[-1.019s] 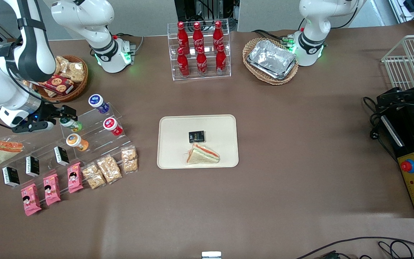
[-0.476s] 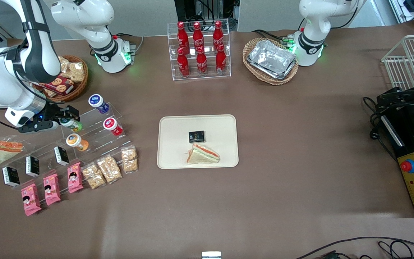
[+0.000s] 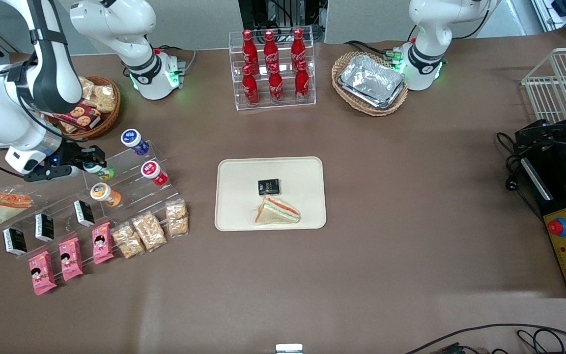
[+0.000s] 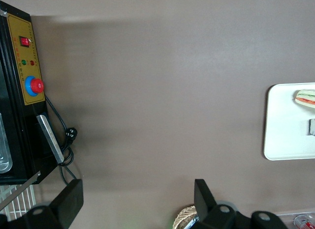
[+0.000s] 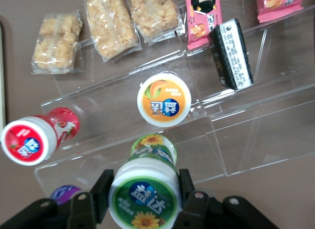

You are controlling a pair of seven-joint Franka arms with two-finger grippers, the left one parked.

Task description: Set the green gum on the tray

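The green gum (image 5: 144, 197), a green bottle with a white-rimmed green lid, sits between my right gripper's (image 5: 143, 187) two black fingers (image 5: 101, 192), which press on both sides of its lid. In the front view the gripper (image 3: 90, 161) is over the upper step of the clear acrylic stand (image 3: 130, 196), with the green gum (image 3: 101, 171) in its jaws just above that step. The cream tray (image 3: 229, 196) lies mid-table, toward the parked arm's end from the stand. It holds a wrapped sandwich (image 3: 277, 211) and a small black packet (image 3: 268, 187).
On the stand lie an orange gum (image 5: 164, 101), a red gum (image 5: 29, 139), a purple-blue gum (image 3: 133, 139) and black packets (image 5: 231, 54). Snack bars (image 3: 149, 230) and pink packs (image 3: 69, 258) lie nearer the camera. A snack basket (image 3: 108, 118) stands beside the arm.
The gripper and arm have hardly moved. The green gum has stayed at almost the same spot between the fingers.
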